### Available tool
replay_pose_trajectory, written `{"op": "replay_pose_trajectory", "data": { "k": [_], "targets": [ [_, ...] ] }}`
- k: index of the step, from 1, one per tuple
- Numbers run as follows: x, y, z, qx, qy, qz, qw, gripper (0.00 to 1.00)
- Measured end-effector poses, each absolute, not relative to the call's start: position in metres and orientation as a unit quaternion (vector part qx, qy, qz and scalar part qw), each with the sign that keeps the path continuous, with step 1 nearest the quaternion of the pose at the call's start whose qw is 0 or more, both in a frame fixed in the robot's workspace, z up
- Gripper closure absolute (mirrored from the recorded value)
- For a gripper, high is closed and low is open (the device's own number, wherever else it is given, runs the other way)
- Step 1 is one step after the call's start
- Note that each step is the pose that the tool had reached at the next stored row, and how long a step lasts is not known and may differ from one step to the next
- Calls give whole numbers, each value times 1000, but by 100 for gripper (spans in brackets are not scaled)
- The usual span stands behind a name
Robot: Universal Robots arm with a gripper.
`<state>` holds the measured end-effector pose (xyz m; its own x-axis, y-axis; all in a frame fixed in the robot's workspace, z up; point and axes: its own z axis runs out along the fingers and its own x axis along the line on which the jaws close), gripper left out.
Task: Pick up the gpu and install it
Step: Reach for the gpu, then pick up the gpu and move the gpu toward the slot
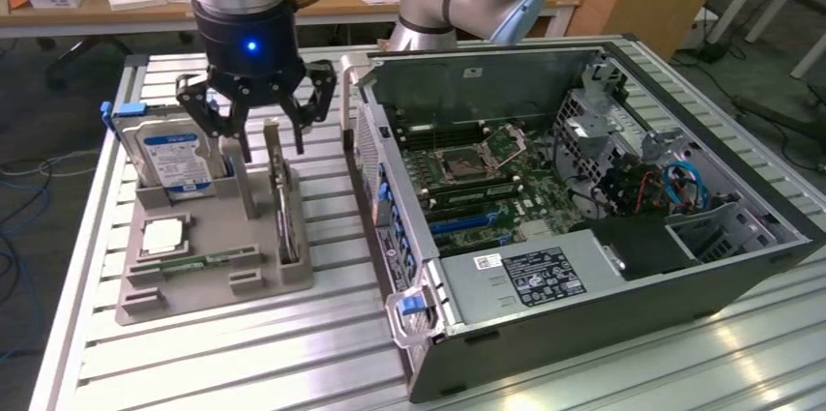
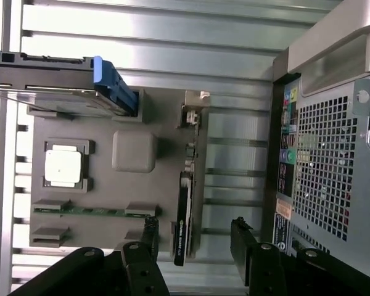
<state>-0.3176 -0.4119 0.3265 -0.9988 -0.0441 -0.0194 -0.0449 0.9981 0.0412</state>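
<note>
The gripper (image 2: 195,229) hangs wide open above the gpu (image 2: 184,213), which stands on edge in the grey holder (image 2: 134,151). The card sits nearer one finger, so centring before closing on its flat faces would likely grip best.

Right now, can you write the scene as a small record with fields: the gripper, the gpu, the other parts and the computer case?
gripper: gripper open, over the gpu, one finger on each side of the card, apart from it
gpu: gpu upright on its edge in a slot of the grey holder, not yet lifted
other parts in holder: hard drive upright; processor lying flat; memory stick on its long edge
computer case: computer case open, on the table, at the exterior view's right of the holder
</note>
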Motion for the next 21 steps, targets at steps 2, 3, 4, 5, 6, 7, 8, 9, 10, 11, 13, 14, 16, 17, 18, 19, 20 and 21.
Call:
{"op": "replay_pose_trajectory", "data": {
  "k": [2, 3, 4, 5, 6, 7, 8, 9, 10, 11, 13, 14, 16, 17, 18, 19, 20, 21],
  "targets": [
    [-318, -412, 324, -22, 1000, 21, 6, 41],
    [-318, -412, 323, -22, 1000, 21, 4, 41],
    [-318, -412, 321, -22, 1000, 21, 3, 41],
    [-318, -412, 320, -22, 1000, 21, 1, 41],
    [-318, -412, 319, -22, 1000, 21, 0, 41],
    [-318, -412, 318, -22, 1000, 21, -1, 41],
    [-318, -412, 317, -22, 1000, 21, -2, 41],
    [-318, -412, 317, -22, 1000, 21, -4, 41],
    [-318, -412, 316, -22, 1000, 21, -5, 41],
    [-318, -412, 315, -22, 1000, 21, -6, 41],
    [-318, -412, 313, -22, 1000, 21, -7, 41],
    [-318, -412, 312, -22, 1000, 21, -7, 41],
    [-318, -412, 308, -22, 1000, 21, -8, 41],
    [-318, -412, 306, -22, 1000, 21, -8, 41],
    [-318, -412, 304, -22, 1000, 21, -8, 41],
    [-318, -412, 303, -22, 1000, 21, -8, 41],
    [-318, -412, 301, -22, 1000, 21, -8, 41],
    [-318, -412, 299, -22, 1000, 21, -8, 41]
  ]
}}
